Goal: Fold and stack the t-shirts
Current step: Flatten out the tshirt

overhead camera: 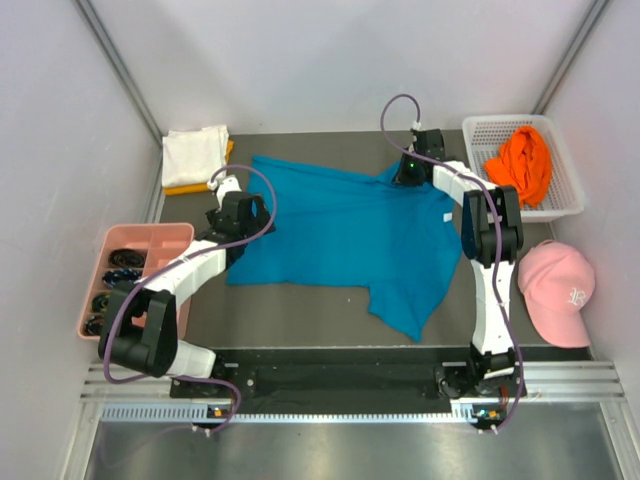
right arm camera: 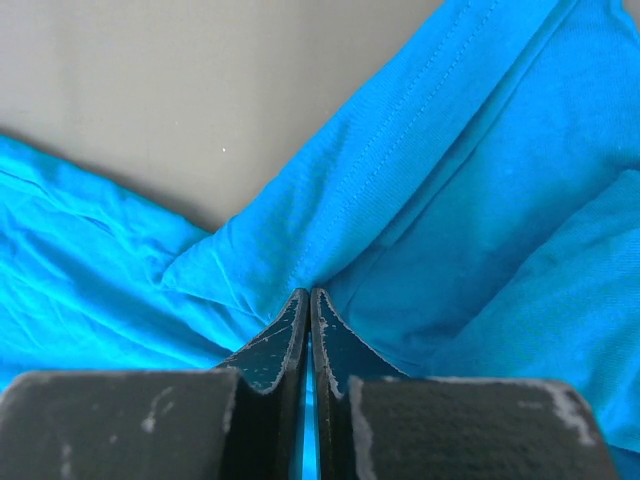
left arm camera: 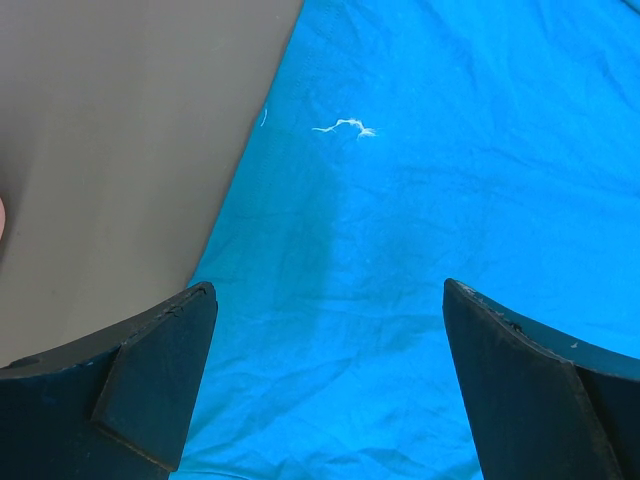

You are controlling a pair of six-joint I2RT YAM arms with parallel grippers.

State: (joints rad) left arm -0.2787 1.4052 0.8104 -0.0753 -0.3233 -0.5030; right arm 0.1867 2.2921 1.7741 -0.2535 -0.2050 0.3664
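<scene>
The teal-blue t-shirt point(overhead camera: 350, 235) lies spread on the dark table, one sleeve pointing to the near side. My left gripper point(overhead camera: 243, 212) is open over the shirt's left edge; in the left wrist view point(left arm camera: 330, 300) blue cloth point(left arm camera: 450, 180) lies between the spread fingers point(left arm camera: 160, 370). My right gripper point(overhead camera: 408, 170) is shut on the shirt's far right edge; the right wrist view point(right arm camera: 309, 296) shows cloth point(right arm camera: 400, 160) pinched between the closed fingers. A white shirt point(overhead camera: 195, 152) lies folded on a yellow-orange one point(overhead camera: 190, 186) at the far left. A bright orange shirt point(overhead camera: 524, 162) sits in the basket.
A white basket point(overhead camera: 572, 190) stands at the far right. A pink cap point(overhead camera: 557, 290) lies on the right. A pink tray point(overhead camera: 150, 240) with dark items sits on the left. Grey walls close in the sides and back.
</scene>
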